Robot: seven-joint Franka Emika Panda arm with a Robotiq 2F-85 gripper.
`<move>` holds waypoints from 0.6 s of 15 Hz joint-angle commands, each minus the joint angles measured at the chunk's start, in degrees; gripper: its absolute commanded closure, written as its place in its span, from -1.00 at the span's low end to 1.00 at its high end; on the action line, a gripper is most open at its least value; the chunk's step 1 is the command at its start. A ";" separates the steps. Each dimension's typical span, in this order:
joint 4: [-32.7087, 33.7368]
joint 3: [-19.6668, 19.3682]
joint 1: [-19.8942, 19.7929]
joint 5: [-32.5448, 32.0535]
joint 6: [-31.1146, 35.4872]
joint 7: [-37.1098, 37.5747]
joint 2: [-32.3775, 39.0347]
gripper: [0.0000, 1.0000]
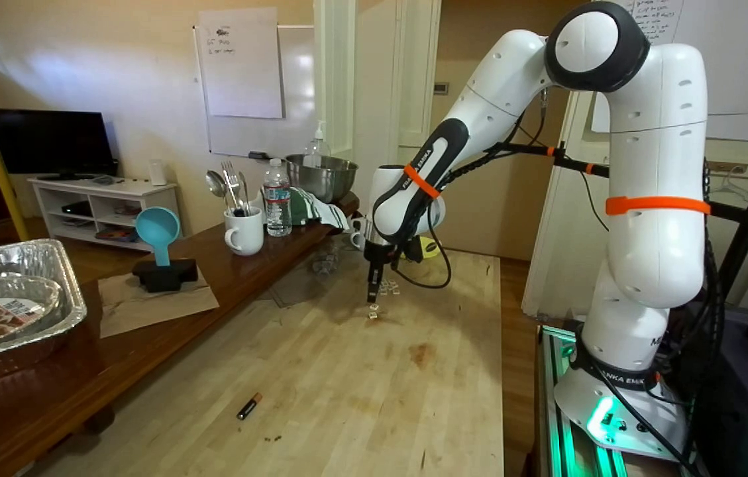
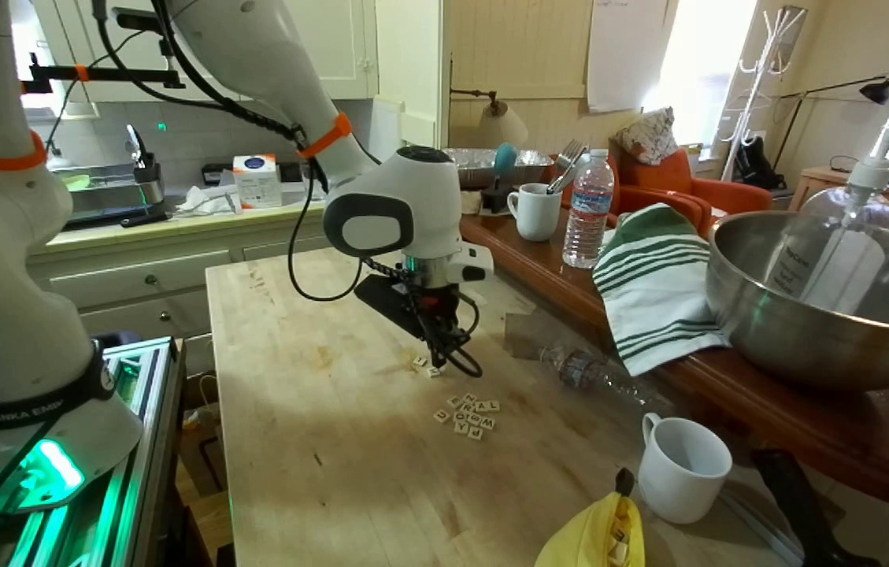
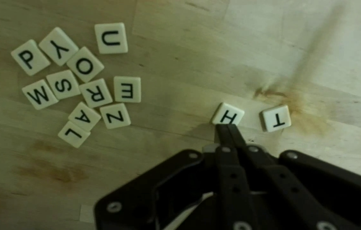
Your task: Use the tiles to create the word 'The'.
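Note:
The tiles are small whitish squares with black letters, lying on the wooden table. In the wrist view, the H tile (image 3: 230, 112) lies just beyond my fingertips, which cover its near edge. The T tile (image 3: 276, 118) lies a short gap to its right. The E tile (image 3: 127, 89) lies at the right edge of a loose group at the left, with U, R, N and other letters. My gripper (image 3: 226, 126) is shut with its fingertips together and nothing seen between them. It also shows low over the table in an exterior view (image 1: 372, 300). Whether it touches the H tile cannot be told.
A battery (image 1: 249, 406) lies on the table (image 1: 347, 384). A yellow pouch (image 2: 598, 531), a white mug (image 2: 684, 470) and a clear bottle lying down (image 2: 582, 370) are on the table. A raised brown counter along one side holds a steel bowl (image 2: 822, 331) and a water bottle (image 2: 590, 209).

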 commanded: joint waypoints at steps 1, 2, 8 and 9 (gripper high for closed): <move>0.28 -0.56 0.71 -3.30 -0.74 4.33 1.28 1.00; 0.26 -0.64 0.69 -4.21 -0.38 4.72 1.68 1.00; 0.15 0.28 0.01 -5.70 -0.19 3.97 2.38 1.00; -0.09 0.64 -0.15 -5.44 -0.25 3.27 2.22 1.00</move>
